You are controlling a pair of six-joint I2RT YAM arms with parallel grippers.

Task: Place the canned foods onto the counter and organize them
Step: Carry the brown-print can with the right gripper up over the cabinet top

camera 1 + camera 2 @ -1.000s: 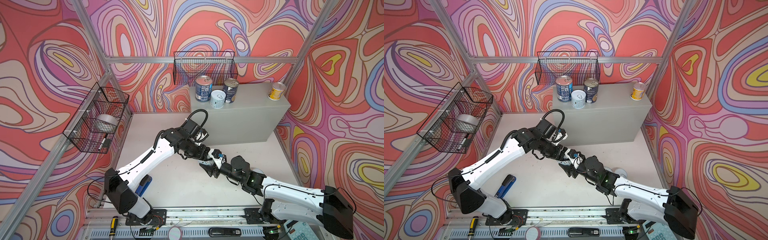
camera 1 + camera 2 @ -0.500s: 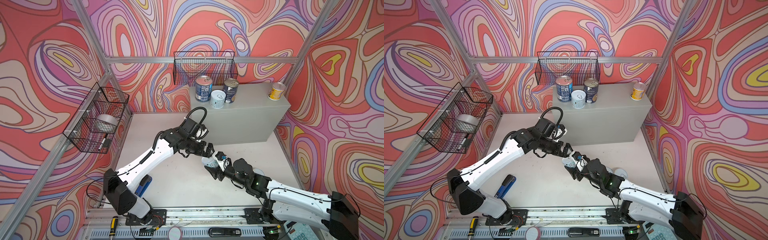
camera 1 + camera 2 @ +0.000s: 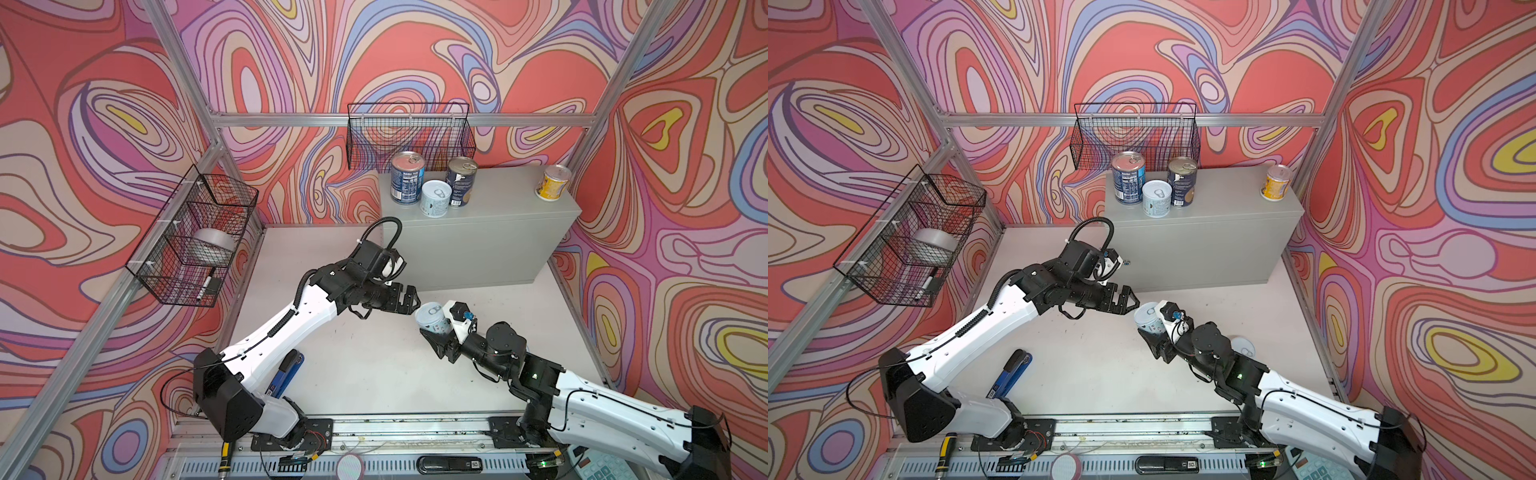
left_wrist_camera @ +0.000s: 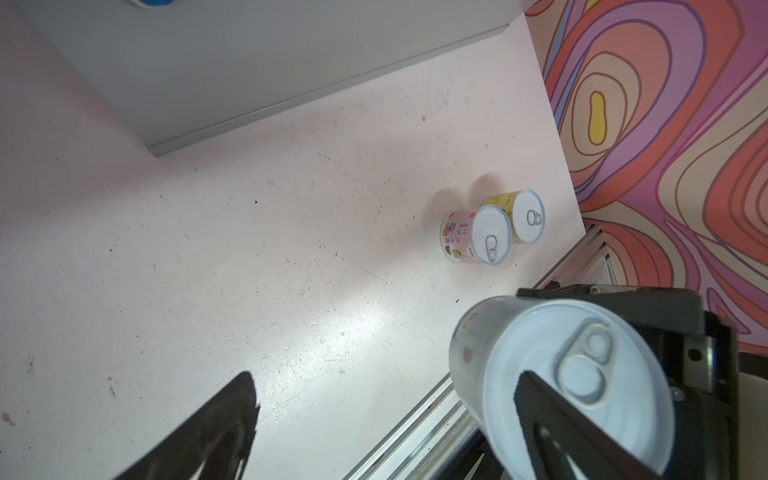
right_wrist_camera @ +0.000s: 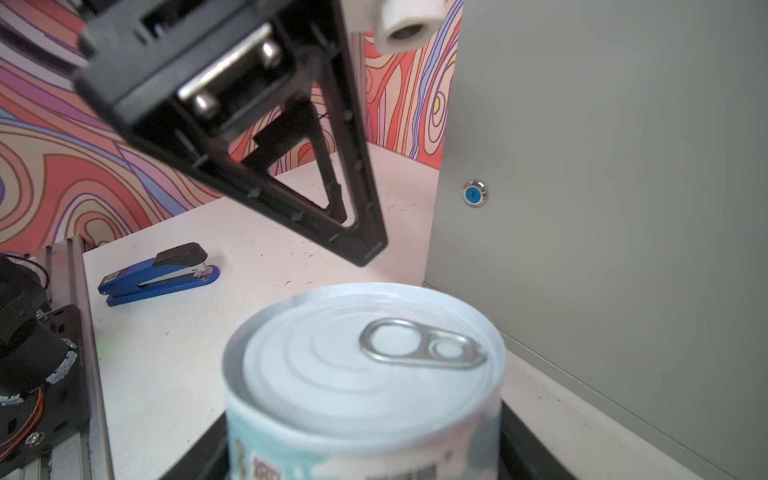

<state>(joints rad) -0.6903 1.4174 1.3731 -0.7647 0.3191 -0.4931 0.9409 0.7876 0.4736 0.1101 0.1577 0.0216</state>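
The white-teal can [image 3: 430, 318] is gripped by the right gripper [image 3: 437, 332] and held clear of the table [image 3: 353, 365], just right of centre in both top views, lid up and slightly tilted. The jaws are clamped on its sides. In the right wrist view the lower centre is filled by the tin, with its pull-tab plainly shown.

The left gripper [image 3: 409, 300] is held just left of that can, its fingers spread wide with nothing caught between them. Whether a fingertip is touching the tin cannot be told. In the left wrist view one of its fingers [image 4: 525, 388] is seen lying across the lid.

And the counter [image 3: 498, 249] is found right of centre in the upper half, against the back wall. Four tins are stood upright on its top. The dark blue cans [image 3: 407, 178] are placed at the left end, and a pale blue can [image 3: 435, 198] is set in front, between them. A yellow can [image 3: 552, 183] is parked well apart at the right end.

Two more tins are stood on the table, a pink can [image 4: 461, 237] and a second yellow can [image 4: 505, 203], side by side at the right centre of the left wrist view. A blue stapler [image 3: 286, 372] is laid at the table's lower left. A tape roll [image 3: 214, 246] is kept in the wire basket [image 3: 195, 274] on the left wall.
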